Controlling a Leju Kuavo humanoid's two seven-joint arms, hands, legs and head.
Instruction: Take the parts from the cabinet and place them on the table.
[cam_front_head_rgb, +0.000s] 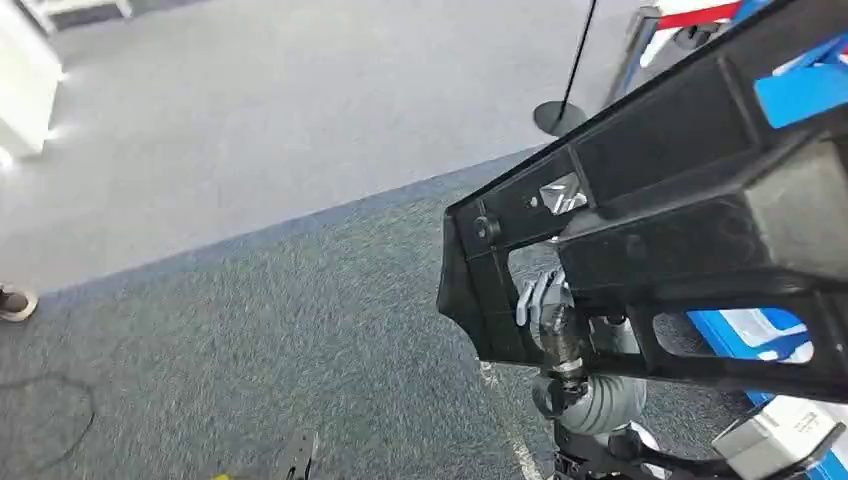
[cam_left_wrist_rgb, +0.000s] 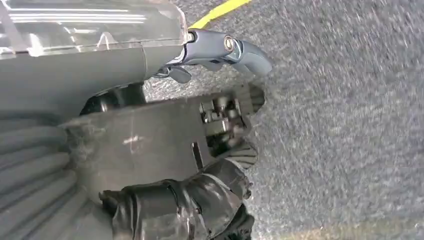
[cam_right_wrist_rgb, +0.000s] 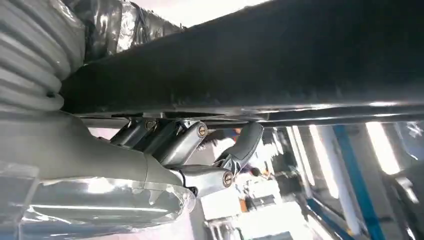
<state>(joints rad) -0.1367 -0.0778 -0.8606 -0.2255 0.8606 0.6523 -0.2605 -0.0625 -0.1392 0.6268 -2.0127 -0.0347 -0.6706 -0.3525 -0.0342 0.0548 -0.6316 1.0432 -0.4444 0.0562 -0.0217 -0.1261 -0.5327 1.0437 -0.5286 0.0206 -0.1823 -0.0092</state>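
The right hand (cam_front_head_rgb: 545, 305) grips a large black part (cam_front_head_rgb: 680, 210) from below, fingers (cam_right_wrist_rgb: 190, 140) curled under its edge, holding it raised over the grey carpet (cam_front_head_rgb: 250, 330). The left hand (cam_left_wrist_rgb: 220, 50) hangs above the carpet, seemingly empty, fingers open.

This looks like an exhibition or demo hall: wide grey carpet (cam_front_head_rgb: 250, 330) marked with a yellow floor line (cam_left_wrist_rgb: 220, 11), a barrier post (cam_front_head_rgb: 568, 75) on a round base, and blue shelving (cam_front_head_rgb: 770, 335) nearby.
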